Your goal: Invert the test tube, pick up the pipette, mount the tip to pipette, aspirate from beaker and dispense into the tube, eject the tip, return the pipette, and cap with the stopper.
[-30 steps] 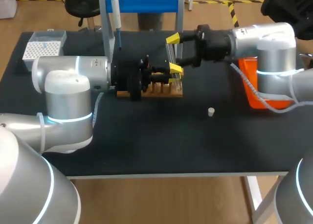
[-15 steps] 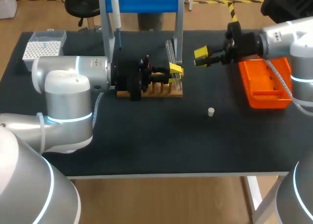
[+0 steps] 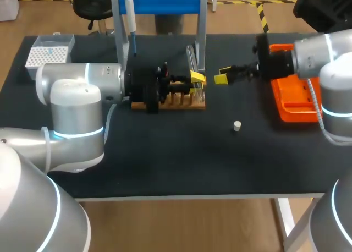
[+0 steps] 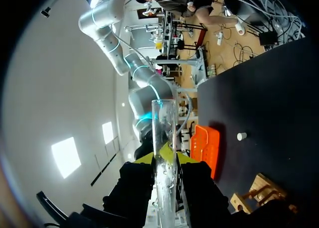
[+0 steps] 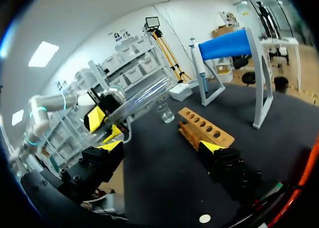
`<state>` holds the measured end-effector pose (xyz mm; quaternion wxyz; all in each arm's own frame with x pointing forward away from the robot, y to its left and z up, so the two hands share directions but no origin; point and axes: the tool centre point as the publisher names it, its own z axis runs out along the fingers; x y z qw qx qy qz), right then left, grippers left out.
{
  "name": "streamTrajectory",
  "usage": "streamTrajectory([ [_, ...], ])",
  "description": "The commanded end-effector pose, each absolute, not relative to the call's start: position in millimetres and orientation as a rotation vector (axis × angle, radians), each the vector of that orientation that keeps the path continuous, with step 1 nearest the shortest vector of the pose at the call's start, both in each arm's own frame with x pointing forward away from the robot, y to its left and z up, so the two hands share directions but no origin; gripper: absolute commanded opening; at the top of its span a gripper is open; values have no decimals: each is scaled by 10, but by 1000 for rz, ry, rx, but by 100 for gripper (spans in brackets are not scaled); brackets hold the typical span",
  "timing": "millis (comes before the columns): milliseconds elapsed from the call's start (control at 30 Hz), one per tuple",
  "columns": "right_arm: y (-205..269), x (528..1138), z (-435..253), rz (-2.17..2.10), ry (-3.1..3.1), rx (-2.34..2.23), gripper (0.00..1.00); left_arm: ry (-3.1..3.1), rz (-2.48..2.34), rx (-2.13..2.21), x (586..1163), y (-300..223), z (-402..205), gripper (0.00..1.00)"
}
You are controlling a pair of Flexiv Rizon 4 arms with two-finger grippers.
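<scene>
- left gripper (image 3: 196,78): closed on the test tube (image 4: 163,123), one yellow tip on each side of the glass. it hangs over the right end of the rack.
- test tube: clear glass, sticking out toward the back of the bench from between the left gripper's fingertips. in the right wrist view it lies slanted, off the bench.
- right gripper (image 3: 222,76): wide open with nothing between its fingers. it hangs over the bench between the rack and the tray, near the left gripper but apart from it.
- rack (image 3: 179,100): wooden with a row of holes, standing mid-bench under the left gripper.
- stopper (image 3: 237,126): small and pale, lying alone on the bench in front of the right gripper.
- pipette (image 3: 131,21): hanging on the stand (image 3: 165,2) at the back of the bench.
- beaker (image 5: 167,113): clear glass, just past the far end of the rack.
- tip box (image 3: 49,51): back left corner.
- tray (image 3: 294,100): orange, right side, under the right arm.
- bench (image 3: 165,164): black top.
</scene>
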<state>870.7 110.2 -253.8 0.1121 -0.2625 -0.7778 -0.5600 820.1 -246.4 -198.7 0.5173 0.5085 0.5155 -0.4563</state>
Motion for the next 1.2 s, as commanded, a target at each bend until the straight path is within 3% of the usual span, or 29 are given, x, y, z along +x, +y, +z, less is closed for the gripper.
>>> streamTrajectory([
  [33,1117,8628,-2607,-1885,-2844,-510,100,1238,-1090,1217,8192,-2474,-1988,0],
  [1200,1464,9001,-3152,-1723,-2906,-661,100,1238,-1090,1217,8192,-2474,-1988,0],
])
